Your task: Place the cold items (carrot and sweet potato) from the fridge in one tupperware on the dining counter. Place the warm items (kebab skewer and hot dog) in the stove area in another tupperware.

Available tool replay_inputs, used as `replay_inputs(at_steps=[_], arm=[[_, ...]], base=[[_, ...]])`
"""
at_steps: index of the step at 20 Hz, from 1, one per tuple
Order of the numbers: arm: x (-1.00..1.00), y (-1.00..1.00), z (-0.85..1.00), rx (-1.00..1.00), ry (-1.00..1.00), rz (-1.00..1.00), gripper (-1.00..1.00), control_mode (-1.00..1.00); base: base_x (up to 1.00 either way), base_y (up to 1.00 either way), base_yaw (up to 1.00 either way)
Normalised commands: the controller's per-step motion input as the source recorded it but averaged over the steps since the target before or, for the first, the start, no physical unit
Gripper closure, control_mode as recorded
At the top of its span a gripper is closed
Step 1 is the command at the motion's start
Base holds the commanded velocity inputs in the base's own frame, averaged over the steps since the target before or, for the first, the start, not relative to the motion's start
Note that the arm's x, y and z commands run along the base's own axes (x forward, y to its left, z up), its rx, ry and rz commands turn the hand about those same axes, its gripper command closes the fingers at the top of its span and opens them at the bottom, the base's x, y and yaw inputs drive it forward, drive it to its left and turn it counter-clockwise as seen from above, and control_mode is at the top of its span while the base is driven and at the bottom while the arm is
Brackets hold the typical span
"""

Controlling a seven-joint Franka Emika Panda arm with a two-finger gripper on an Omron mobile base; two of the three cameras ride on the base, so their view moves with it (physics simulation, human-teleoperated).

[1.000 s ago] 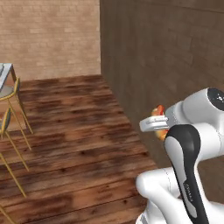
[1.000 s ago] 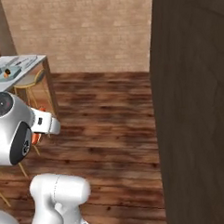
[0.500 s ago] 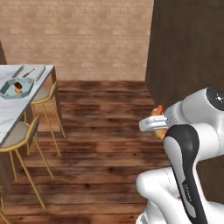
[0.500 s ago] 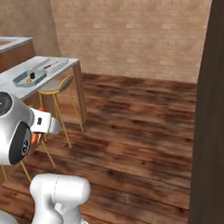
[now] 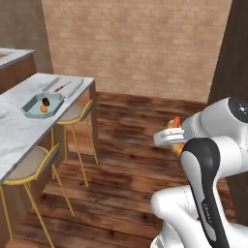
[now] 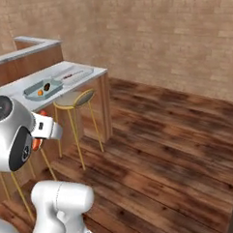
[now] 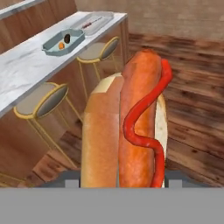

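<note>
My gripper is shut on the hot dog, a bun and sausage with a red sauce line that stands up large in the hand view. From the base cameras the hot dog peeks out orange around the white hand. On the marble dining counter lies a teal tupperware holding the orange carrot and the dark sweet potato. Beyond it lies a pale tupperware with the kebab skewer in it.
Two gold-legged stools stand along the counter's near side. A wood floor stretches to a brick wall. A dark tall panel rises at the right of the left base view.
Both base views have swung round, so the counter with its tupperwares and stools has come well into view. The hot dog stays in the gripper.
</note>
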Motion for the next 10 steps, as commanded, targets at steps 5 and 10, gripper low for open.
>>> replay_inputs(at_steps=[5, 10], arm=[[0.0, 0.0, 0.0, 0.0, 0.0, 0.0, 1.0, 1.0], [0.0, 0.0, 0.0, 0.0, 0.0, 0.0, 1.0, 1.0]], base=[[1.0, -0.56, 0.4], [0.96, -0.64, 0.38]])
